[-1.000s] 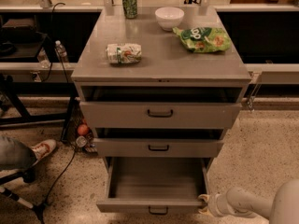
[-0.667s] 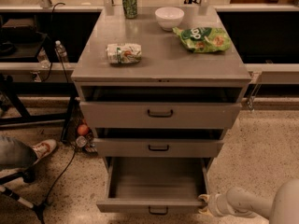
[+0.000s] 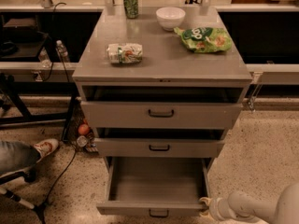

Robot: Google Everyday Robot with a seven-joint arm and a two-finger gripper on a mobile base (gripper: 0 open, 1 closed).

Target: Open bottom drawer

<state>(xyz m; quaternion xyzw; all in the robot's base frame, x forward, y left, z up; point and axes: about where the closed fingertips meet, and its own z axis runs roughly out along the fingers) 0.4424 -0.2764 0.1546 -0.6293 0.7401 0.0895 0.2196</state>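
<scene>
The bottom drawer (image 3: 159, 208) is pulled far out of the grey cabinet; its inside is empty and its small black handle (image 3: 159, 213) sits at the lower edge of the view. My gripper (image 3: 205, 206) is at the drawer's front right corner, low in the view, at the end of the white arm coming in from the lower right. The middle drawer (image 3: 159, 148) and the top drawer (image 3: 160, 114) each stand slightly out, with a dark gap above.
On the cabinet top (image 3: 163, 62) lie a green can (image 3: 131, 3), a white bowl (image 3: 170, 17), a green chip bag (image 3: 203, 39) and a white can on its side. A person's shoe and leg (image 3: 28, 154) and a cable are on the floor at left.
</scene>
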